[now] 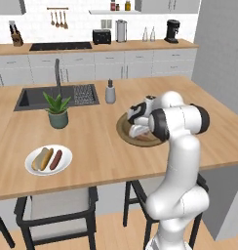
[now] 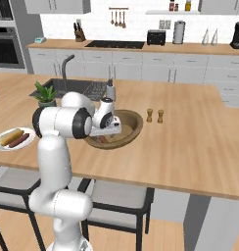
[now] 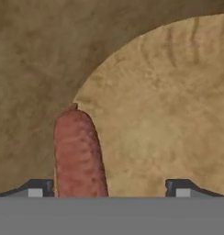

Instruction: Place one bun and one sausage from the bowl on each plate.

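I have the gripper [image 3: 109, 187] low inside the bowl [image 2: 133, 122], jaws spread wide and empty, with the sausage [image 3: 78, 156] lying on the bowl floor beside the left fingertip, its long axis running away from the hand.

The bowl [image 3: 169, 114] looks like matt, grained brown wood; the sausage [image 3: 79, 156] has a reddish, mottled, slightly rough skin; the counter [image 1: 101, 156] is pale wood.
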Controlling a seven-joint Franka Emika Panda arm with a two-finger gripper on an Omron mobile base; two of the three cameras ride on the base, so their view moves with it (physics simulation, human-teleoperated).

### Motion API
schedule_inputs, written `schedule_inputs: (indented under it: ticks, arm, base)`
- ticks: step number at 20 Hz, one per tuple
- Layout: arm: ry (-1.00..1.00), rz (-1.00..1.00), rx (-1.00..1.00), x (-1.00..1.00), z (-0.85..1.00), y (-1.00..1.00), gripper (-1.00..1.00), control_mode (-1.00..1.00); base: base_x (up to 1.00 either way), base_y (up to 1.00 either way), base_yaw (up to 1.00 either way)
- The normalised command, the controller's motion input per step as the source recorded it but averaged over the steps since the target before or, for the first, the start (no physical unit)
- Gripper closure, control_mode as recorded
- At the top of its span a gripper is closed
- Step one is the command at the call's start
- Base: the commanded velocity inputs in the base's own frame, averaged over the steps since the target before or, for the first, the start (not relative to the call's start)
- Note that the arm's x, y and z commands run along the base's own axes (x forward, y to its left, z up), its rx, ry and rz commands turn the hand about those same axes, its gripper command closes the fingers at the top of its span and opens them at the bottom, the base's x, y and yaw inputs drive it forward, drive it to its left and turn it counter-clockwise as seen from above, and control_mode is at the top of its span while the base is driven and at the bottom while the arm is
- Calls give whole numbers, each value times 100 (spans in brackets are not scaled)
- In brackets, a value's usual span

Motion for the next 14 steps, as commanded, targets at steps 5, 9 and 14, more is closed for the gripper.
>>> schedule_inputs:
  ticks: [5, 9, 14]
  arm:
    - [-1, 0, -5, 23, -77, 0, -100, -100]
    - [-4, 0, -2, 0, -90, -14, -100, -100]
    - [-13, 0, -1, -30, -64, -8, 100, -100]
  base:
    - [0, 0, 0]
    - [0, 0, 0]
    - [0, 0, 0]
